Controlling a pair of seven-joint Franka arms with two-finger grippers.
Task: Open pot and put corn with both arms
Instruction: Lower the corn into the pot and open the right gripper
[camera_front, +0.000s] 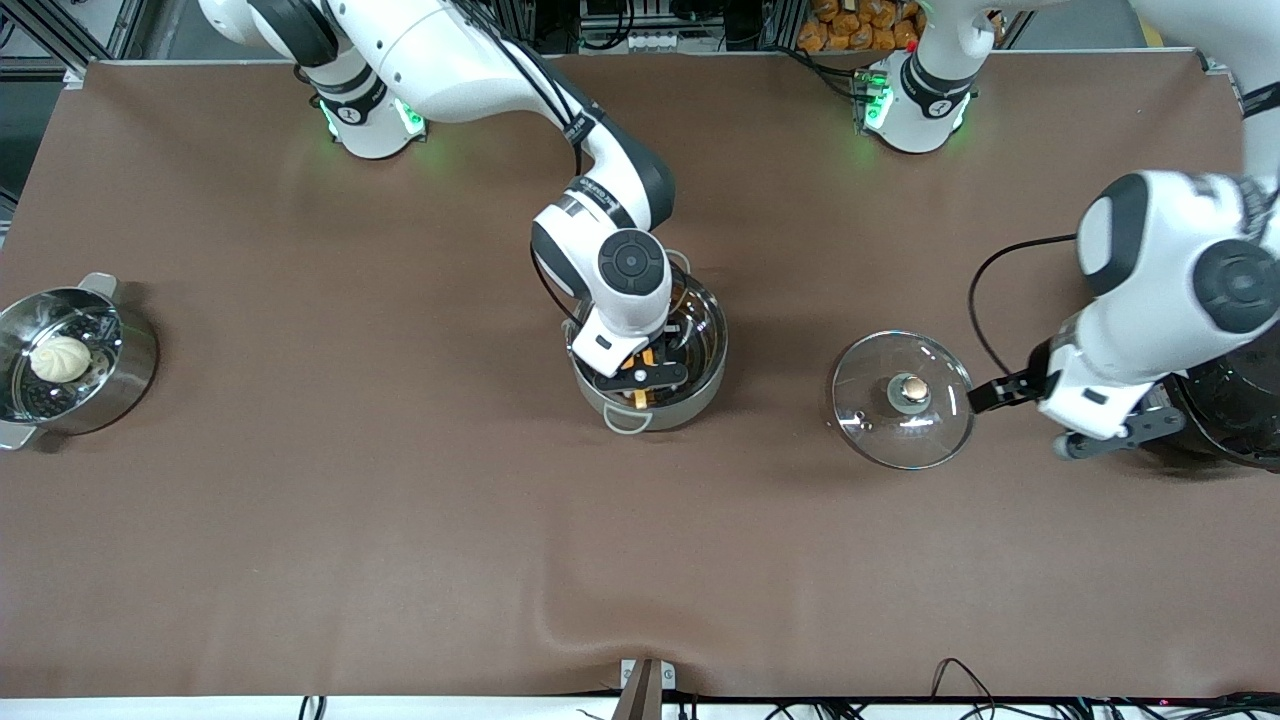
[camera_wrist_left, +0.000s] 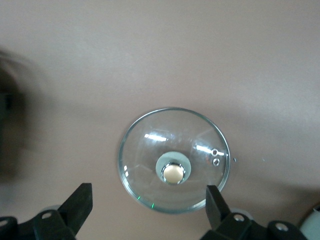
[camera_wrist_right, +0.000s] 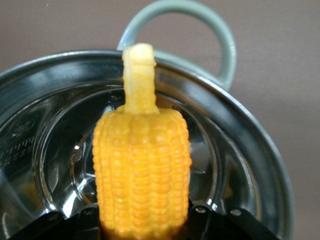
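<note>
The right gripper (camera_front: 645, 377) is opening around the corn (camera_wrist_right: 141, 170), inside the pot (camera_front: 700, 385) at mid-table. The lid (camera_front: 902, 400) is already laid toward the left arm's end; beside it the left gripper (camera_front: 1010, 388) moves spread, empty. Only finishing the release is left.

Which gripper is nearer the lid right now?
Left. The left gripper is open beside the lid; the right gripper is releasing the corn into the pot.
</note>
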